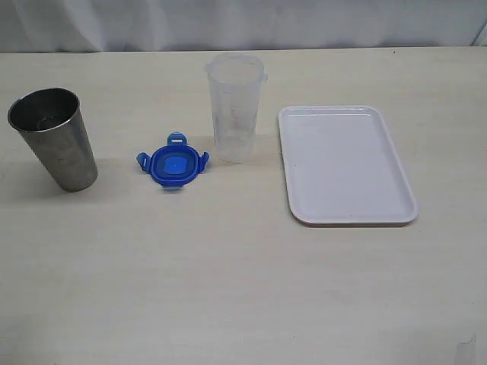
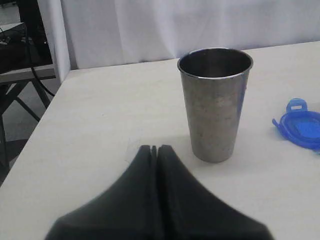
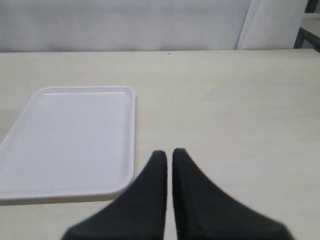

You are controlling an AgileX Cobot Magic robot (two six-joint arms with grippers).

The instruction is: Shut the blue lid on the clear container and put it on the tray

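The blue lid (image 1: pixel 173 167) lies flat on the table, flaps spread, just left of the clear container (image 1: pixel 235 106), which stands upright with its mouth uncovered. To the container's right lies the white tray (image 1: pixel 346 163), bare. No gripper shows in the exterior view. In the left wrist view my left gripper (image 2: pixel 154 148) is shut with nothing in it, well above the table a little short of the steel cup; the lid's edge (image 2: pixel 302 125) shows beyond that cup. My right gripper (image 3: pixel 170 152) is shut on nothing, its tips nearly touching, beside the tray's near corner (image 3: pixel 120 187).
A grey steel cup (image 1: pixel 55 137) stands upright left of the lid, and it fills the middle of the left wrist view (image 2: pixel 215 100). The table's left edge (image 2: pixel 35 125) runs close to the left gripper. A white curtain backs the table.
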